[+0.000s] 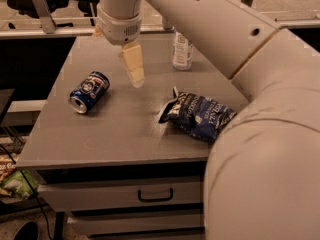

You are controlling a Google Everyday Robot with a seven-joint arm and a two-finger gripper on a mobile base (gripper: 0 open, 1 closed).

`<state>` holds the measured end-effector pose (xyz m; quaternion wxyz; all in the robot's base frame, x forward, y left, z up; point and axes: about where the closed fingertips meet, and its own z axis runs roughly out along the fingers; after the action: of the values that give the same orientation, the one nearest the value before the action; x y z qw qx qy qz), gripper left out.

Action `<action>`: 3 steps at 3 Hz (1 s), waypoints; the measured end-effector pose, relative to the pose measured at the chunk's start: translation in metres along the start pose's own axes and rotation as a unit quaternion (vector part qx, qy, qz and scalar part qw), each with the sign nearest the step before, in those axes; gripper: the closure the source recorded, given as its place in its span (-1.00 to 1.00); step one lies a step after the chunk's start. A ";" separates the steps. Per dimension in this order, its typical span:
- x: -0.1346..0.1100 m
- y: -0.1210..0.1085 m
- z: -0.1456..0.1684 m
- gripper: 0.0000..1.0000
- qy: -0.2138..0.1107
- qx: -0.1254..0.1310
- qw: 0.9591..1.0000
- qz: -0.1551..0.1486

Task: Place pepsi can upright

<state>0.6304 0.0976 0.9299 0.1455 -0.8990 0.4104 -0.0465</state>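
Note:
The pepsi can [89,91] lies on its side on the left part of the grey table [120,134], its silver end facing the front left. My gripper [134,71] hangs above the table, pointing down, a little to the right of the can and behind it, not touching it. It holds nothing that I can see. My arm fills the upper middle and the right of the camera view.
A crinkled dark-blue chip bag [197,115] lies on the right part of the table. A clear water bottle [182,51] stands at the back, its top hidden by my arm. Drawers [155,196] sit under the table front. Chairs stand beyond the far edge.

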 end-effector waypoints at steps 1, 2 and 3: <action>-0.020 -0.006 0.023 -1.00 -0.003 -0.023 0.997 -0.068; -0.046 -0.005 0.039 -1.00 -0.011 -0.048 0.987 -0.154; -0.064 -0.004 0.048 -1.00 -0.013 -0.066 0.978 -0.197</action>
<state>0.6010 0.1587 0.8878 0.0791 -0.9703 0.2259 -0.0352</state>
